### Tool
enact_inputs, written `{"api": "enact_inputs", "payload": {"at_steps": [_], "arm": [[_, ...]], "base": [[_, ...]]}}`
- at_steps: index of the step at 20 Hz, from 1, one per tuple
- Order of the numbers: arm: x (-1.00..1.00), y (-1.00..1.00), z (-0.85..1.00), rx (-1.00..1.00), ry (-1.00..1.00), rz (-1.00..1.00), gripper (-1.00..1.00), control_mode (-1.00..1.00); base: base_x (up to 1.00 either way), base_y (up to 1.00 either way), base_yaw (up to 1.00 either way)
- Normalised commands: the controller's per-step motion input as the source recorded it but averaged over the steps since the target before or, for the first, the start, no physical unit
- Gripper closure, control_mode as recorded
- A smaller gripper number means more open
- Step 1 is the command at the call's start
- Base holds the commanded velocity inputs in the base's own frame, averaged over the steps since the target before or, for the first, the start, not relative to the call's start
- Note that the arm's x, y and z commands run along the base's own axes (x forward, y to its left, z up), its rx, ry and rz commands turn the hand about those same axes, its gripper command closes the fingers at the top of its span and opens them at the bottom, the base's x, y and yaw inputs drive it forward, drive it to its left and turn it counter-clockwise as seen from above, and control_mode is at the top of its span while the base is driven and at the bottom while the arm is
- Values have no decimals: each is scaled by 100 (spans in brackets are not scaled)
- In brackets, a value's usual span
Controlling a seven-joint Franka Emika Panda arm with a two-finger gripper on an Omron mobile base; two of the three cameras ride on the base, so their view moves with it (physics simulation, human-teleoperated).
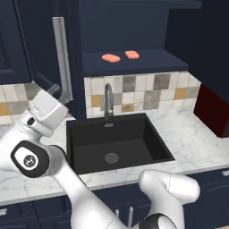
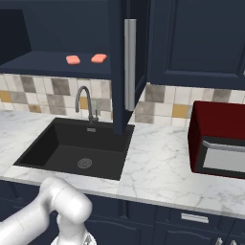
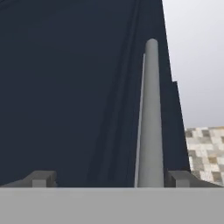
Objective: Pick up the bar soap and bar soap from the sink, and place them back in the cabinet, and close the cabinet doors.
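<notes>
Two salmon-pink bar soaps lie side by side on the navy shelf of the open cabinet (image 1: 147, 60): one (image 1: 111, 58) on the left, one (image 1: 132, 54) on the right. They also show as the left bar soap (image 2: 72, 60) and the right bar soap (image 2: 99, 58). The black sink (image 1: 134, 154) lies below them. Both cabinet doors stand open. My gripper (image 1: 54, 89) is at the lower end of the left door's silver handle (image 1: 61, 62). In the hand view the gripper (image 3: 110, 179) is open, and the handle (image 3: 151, 122) rises just inside the right fingertip (image 3: 179, 178).
A curved grey faucet (image 1: 107, 100) stands behind the basin. The right door (image 2: 117, 72) juts out over the counter with its handle (image 2: 129, 64). A dark red microwave (image 2: 217, 141) sits on the marble counter (image 2: 158, 167) to the right. My white arm crosses the lower left.
</notes>
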Motion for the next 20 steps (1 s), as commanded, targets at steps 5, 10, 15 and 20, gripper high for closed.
{"api": "enact_inputs", "payload": {"at_steps": [5,10,15,20], "arm": [[0,-64,13,18,0,11,-100,-100],[0,-65,10,18,0,13,-100,-100],[0,-68,13,18,0,15,-100,-100],[0,-63,11,16,0,17,-100,-100]], "base": [[0,0,0],[0,0,0],[0,0,0],[0,0,0]]}}
